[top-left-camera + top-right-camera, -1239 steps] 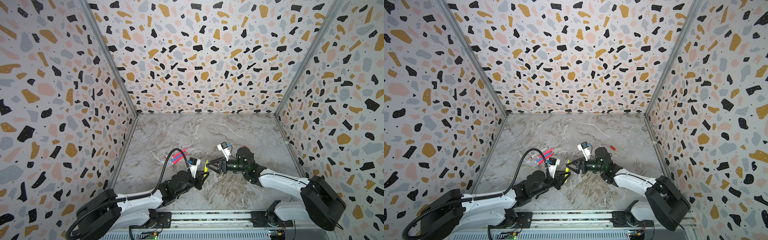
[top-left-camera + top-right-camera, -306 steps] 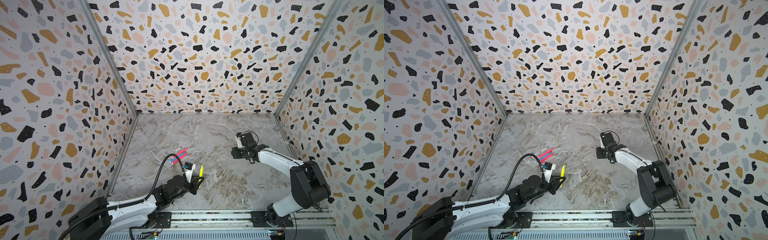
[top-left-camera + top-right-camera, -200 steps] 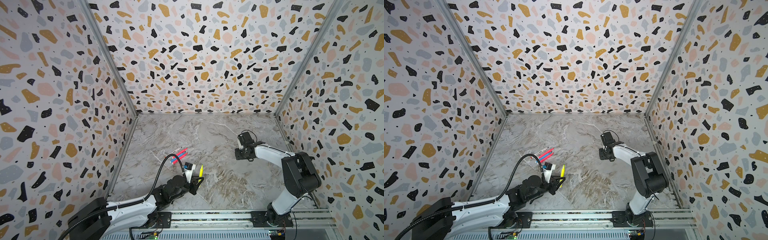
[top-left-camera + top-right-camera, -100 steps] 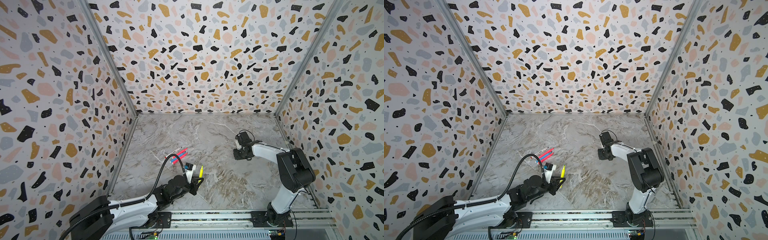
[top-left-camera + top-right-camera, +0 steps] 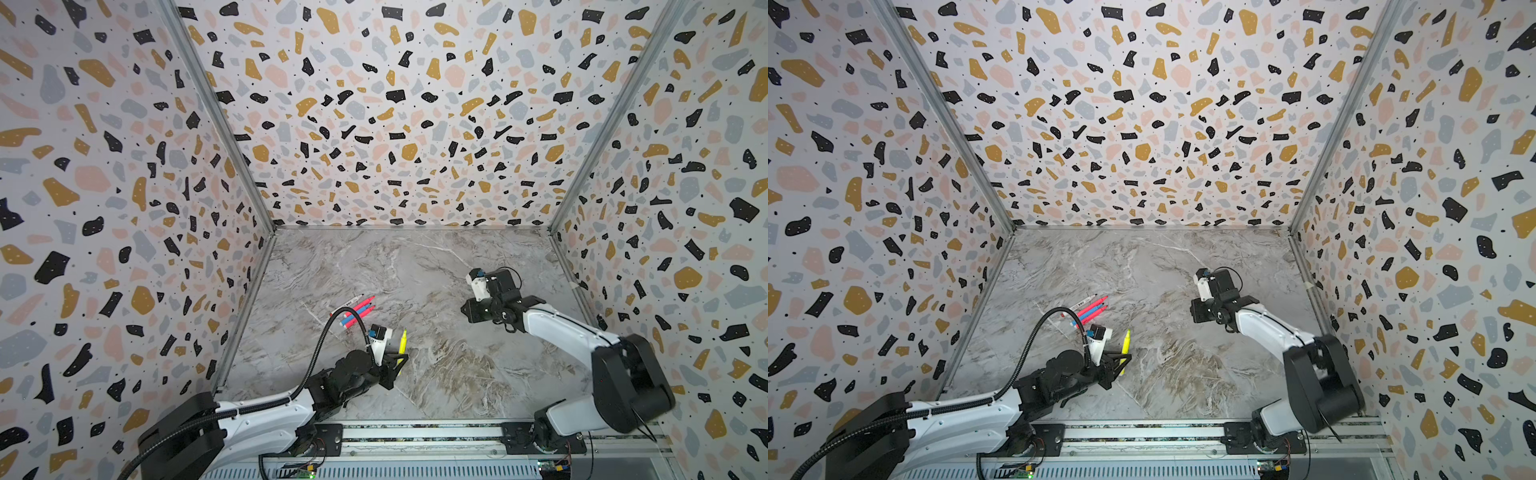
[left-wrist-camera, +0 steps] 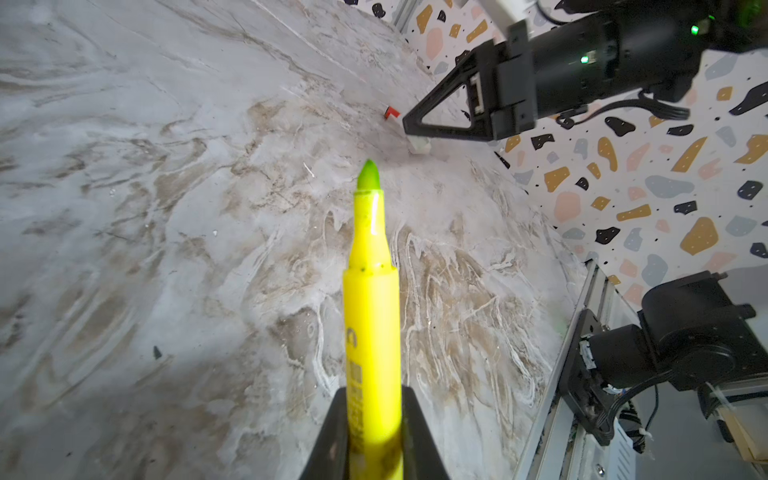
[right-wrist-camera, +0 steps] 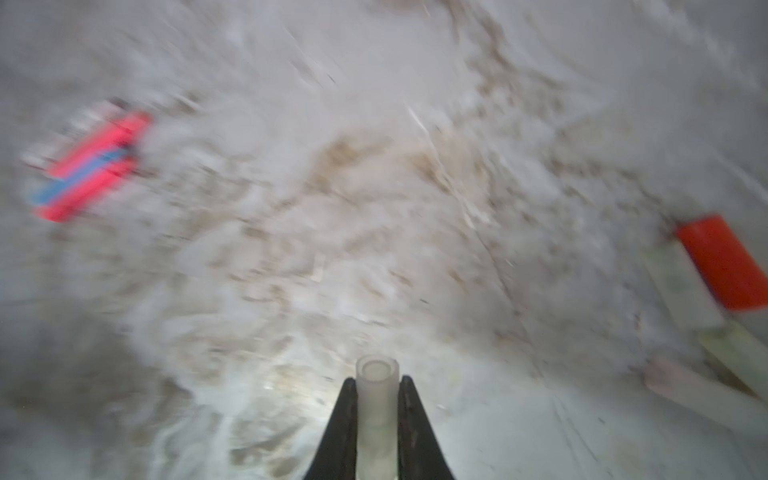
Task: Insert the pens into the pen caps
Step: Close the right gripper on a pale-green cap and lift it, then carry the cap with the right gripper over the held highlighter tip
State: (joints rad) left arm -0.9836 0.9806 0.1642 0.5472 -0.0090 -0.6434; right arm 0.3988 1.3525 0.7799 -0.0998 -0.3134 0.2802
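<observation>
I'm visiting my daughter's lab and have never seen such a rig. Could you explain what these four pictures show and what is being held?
The machine is two robot arms on a marble-patterned table. Each arm ends in a two-fingered gripper. The two wide pictures come from twin cameras overhead and show nearly the same scene. The two close-ups come from a camera on each wrist, looking out past the gripper. The left gripper is shut on a yellow pen with its tip bare. The right gripper is shut on a clear cap, a short tube. On the table lie four more pens side by side: two pink-red, one blue, one white. Near the right gripper lies a red cap; the pale pieces beside it are too blurred to name.
</observation>
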